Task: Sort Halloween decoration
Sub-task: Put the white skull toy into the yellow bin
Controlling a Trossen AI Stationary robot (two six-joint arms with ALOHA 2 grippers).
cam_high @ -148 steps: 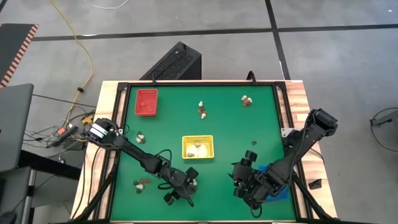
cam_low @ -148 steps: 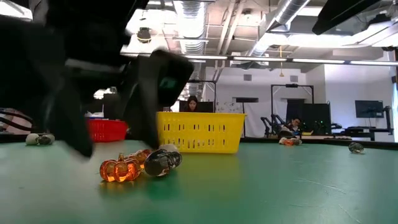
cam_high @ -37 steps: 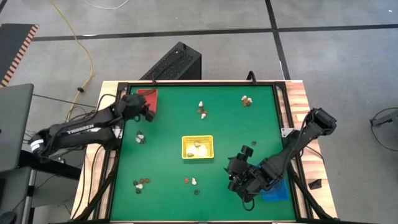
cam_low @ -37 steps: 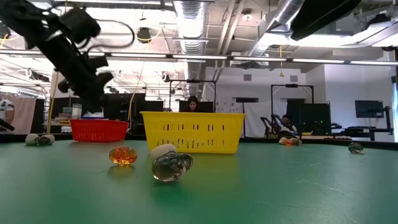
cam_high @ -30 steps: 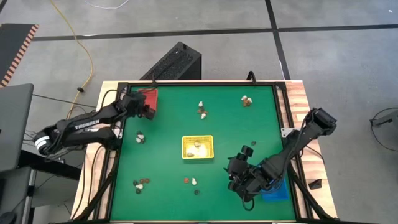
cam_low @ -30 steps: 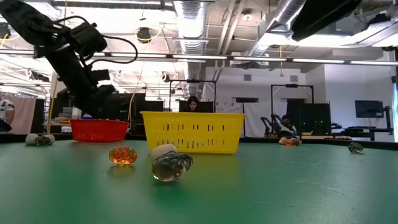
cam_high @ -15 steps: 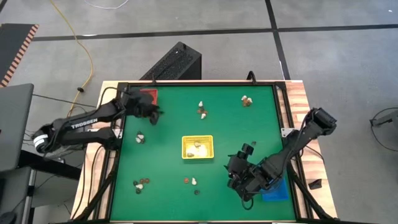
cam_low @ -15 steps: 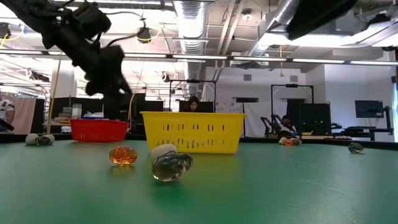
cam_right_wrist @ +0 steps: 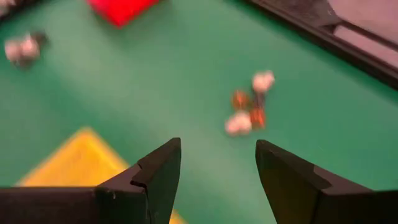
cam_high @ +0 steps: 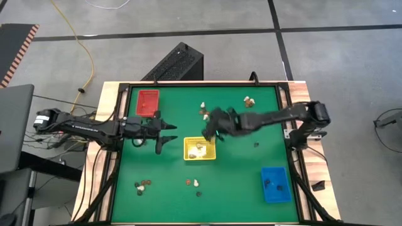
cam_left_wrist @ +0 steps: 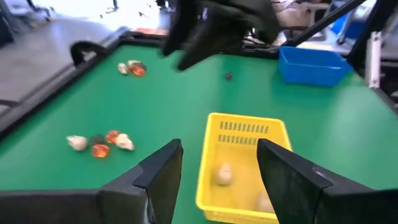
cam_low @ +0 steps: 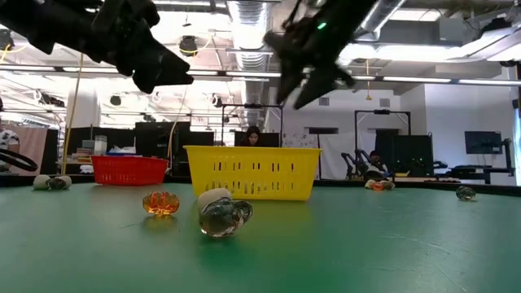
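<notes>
Left gripper (cam_high: pixel 164 135) is out over the green table (cam_high: pixel 239 169), just left of the yellow tray (cam_high: pixel 200 149), jaws spread wide and nothing between them. In its wrist view the two dark fingers (cam_left_wrist: pixel 163 174) frame the tray's near end, with two cream trinkets (cam_left_wrist: pixel 221 175) lying inside.

Right gripper (cam_high: pixel 210 127) reaches in from the other side, hovering just above the yellow tray's far right corner, jaws also apart and empty. Its wrist view looks down on a small cluster of cream and orange trinkets (cam_right_wrist: pixel 249 112) on the green, with the red tray (cam_right_wrist: pixel 119 9) beyond.

From table height both grippers hang high above the yellow tray. In front of it, an orange pumpkin (cam_low: pixel 160 203) sits beside a cream and dark piece (cam_low: pixel 222 215).

More trinkets are scattered about: a cluster (cam_high: pixel 144 185) near the front left, another at the back right. The blue tray (cam_high: pixel 275 184) holds a few dark bits.
</notes>
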